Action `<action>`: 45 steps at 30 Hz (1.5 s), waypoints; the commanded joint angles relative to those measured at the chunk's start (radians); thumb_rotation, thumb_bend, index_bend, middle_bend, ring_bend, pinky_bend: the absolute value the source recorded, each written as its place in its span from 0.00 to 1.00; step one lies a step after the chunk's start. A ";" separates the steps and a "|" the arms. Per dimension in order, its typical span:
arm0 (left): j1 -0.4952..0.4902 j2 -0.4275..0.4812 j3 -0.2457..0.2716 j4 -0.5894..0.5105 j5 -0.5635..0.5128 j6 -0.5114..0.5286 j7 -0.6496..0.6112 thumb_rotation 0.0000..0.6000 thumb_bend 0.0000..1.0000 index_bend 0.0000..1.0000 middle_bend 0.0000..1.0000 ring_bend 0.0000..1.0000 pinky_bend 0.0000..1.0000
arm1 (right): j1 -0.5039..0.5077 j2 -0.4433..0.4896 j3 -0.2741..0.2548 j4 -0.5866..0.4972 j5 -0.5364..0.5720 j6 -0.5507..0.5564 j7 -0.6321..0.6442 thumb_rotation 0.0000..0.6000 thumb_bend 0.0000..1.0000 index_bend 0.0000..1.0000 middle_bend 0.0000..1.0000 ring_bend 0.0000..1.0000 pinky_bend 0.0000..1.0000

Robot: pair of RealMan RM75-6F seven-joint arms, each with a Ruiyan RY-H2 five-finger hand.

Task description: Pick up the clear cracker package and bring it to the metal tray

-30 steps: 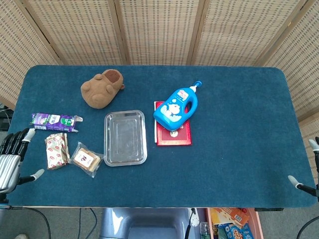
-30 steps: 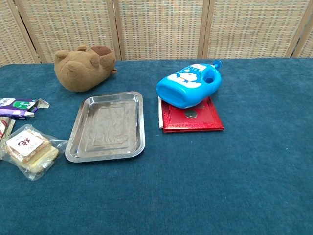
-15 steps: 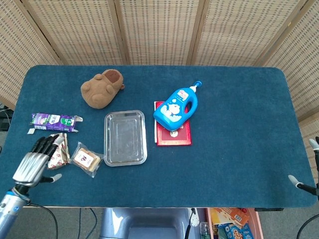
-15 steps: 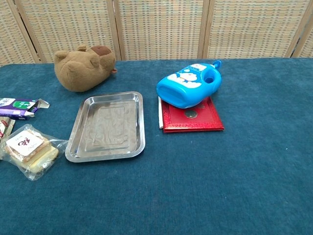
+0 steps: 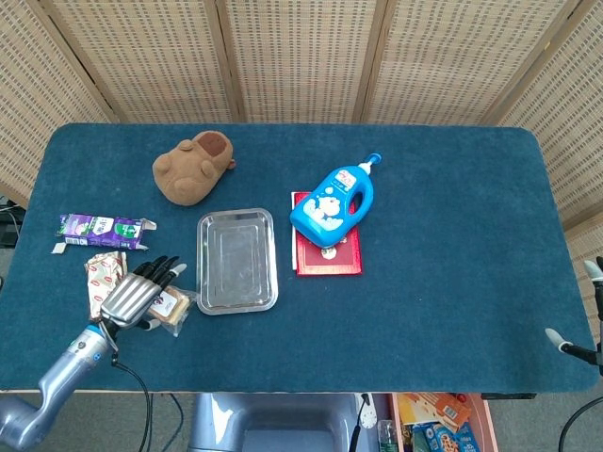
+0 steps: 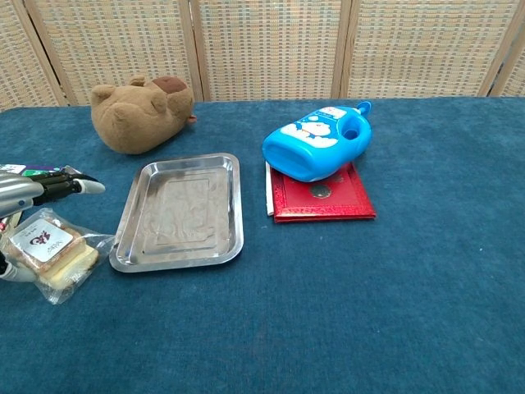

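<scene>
At eight o'clock on the table, the clear cracker package [image 5: 168, 303] is overhung by the left hand [image 5: 137, 292], fingers spread and nothing gripped; slippery film may be nudged away from the metal tray [image 5: 236, 260] just beside it, or the neighbouring snack pack [image 5: 102, 282] caught.

Left of the metal tray [image 6: 131, 217] lies the clear cracker package [image 6: 47, 253]. The left hand [image 6: 33, 190] is above the package — fingers spread, not holding it. Right of the tray, a blue bottle [image 6: 318, 144] lies on a red book [image 6: 321, 195].
</scene>
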 commanded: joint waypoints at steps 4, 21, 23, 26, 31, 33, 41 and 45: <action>-0.020 -0.042 -0.001 0.047 -0.021 -0.011 0.003 1.00 0.00 0.34 0.37 0.28 0.41 | 0.003 -0.002 0.004 0.004 0.011 -0.008 0.001 1.00 0.00 0.00 0.00 0.00 0.00; -0.138 0.101 -0.170 -0.107 -0.121 0.021 -0.028 1.00 0.00 0.49 0.48 0.38 0.45 | 0.011 -0.004 0.008 0.011 0.024 -0.028 0.005 1.00 0.00 0.00 0.00 0.00 0.00; -0.181 0.060 -0.190 -0.082 -0.158 -0.027 -0.007 1.00 0.00 0.49 0.48 0.38 0.45 | 0.014 -0.006 0.009 0.013 0.028 -0.035 0.002 1.00 0.00 0.00 0.00 0.00 0.00; -0.250 -0.024 -0.206 -0.025 -0.217 -0.113 0.028 1.00 0.00 0.49 0.48 0.38 0.45 | 0.018 -0.008 0.011 0.016 0.037 -0.044 -0.004 1.00 0.00 0.00 0.00 0.00 0.00; -0.331 -0.165 -0.218 0.086 -0.292 -0.180 0.098 1.00 0.00 0.50 0.48 0.38 0.45 | 0.023 -0.009 0.017 0.023 0.057 -0.062 0.003 1.00 0.00 0.00 0.00 0.00 0.00; -0.352 -0.202 -0.218 0.118 -0.319 -0.198 0.124 1.00 0.00 0.50 0.48 0.38 0.45 | 0.024 -0.007 0.021 0.027 0.067 -0.070 0.011 1.00 0.00 0.00 0.00 0.00 0.00; -0.376 -0.240 -0.206 0.147 -0.405 -0.231 0.182 1.00 0.00 0.08 0.09 0.11 0.21 | 0.021 -0.002 0.023 0.038 0.074 -0.076 0.037 1.00 0.00 0.00 0.00 0.00 0.00; -0.356 -0.183 -0.221 0.069 -0.407 -0.200 0.129 1.00 0.00 0.00 0.00 0.00 0.00 | 0.017 0.001 0.022 0.036 0.066 -0.067 0.045 1.00 0.00 0.00 0.00 0.00 0.00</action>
